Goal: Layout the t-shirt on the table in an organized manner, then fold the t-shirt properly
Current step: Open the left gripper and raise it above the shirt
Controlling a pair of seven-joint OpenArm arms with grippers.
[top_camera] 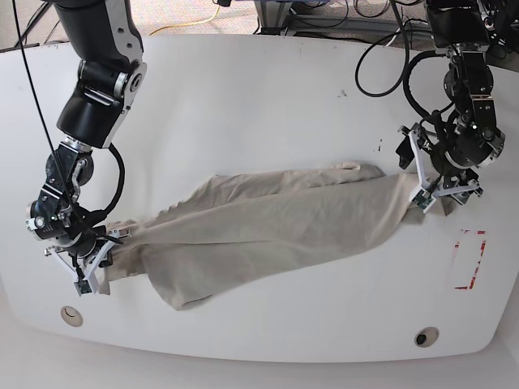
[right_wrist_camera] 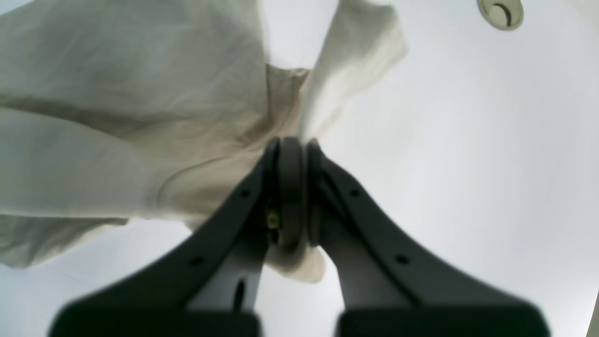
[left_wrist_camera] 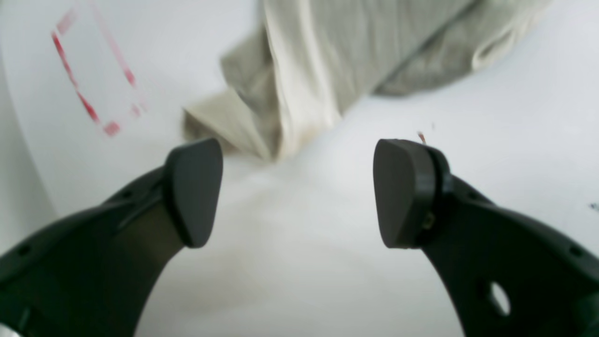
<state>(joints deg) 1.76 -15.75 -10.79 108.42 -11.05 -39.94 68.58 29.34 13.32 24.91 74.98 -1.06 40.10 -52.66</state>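
- Nearest the base camera, the table [top_camera: 268, 336] shows its rounded front edge, with a small round hole [top_camera: 71, 315] at one front corner and another [top_camera: 426, 335] at the other.
- Just behind the first hole, the right gripper [top_camera: 87, 263] is clamped on one end of the t-shirt [top_camera: 268, 223]; the right wrist view shows the jaws pressed together with a pinch of cloth between them and a small tuft poking out below.
- The t-shirt lies across the middle of the table as a long, wrinkled, half-bunched band running between the two arms, not yet spread flat.
- Farther back on the other side, the left gripper [left_wrist_camera: 299, 192] stands wide apart and empty, just beside the shirt's far end and clear of it; a red-outlined rectangle [top_camera: 469, 259] is marked on the table near it.
- The fabric looks light, soft and limp, so it should drape and crease rather than hold shape, and slide easily on the smooth top.
- A good hold is probably a seamed edge at the loose end, perhaps a hem or sleeve, though the blur makes it hard to say which part that is.
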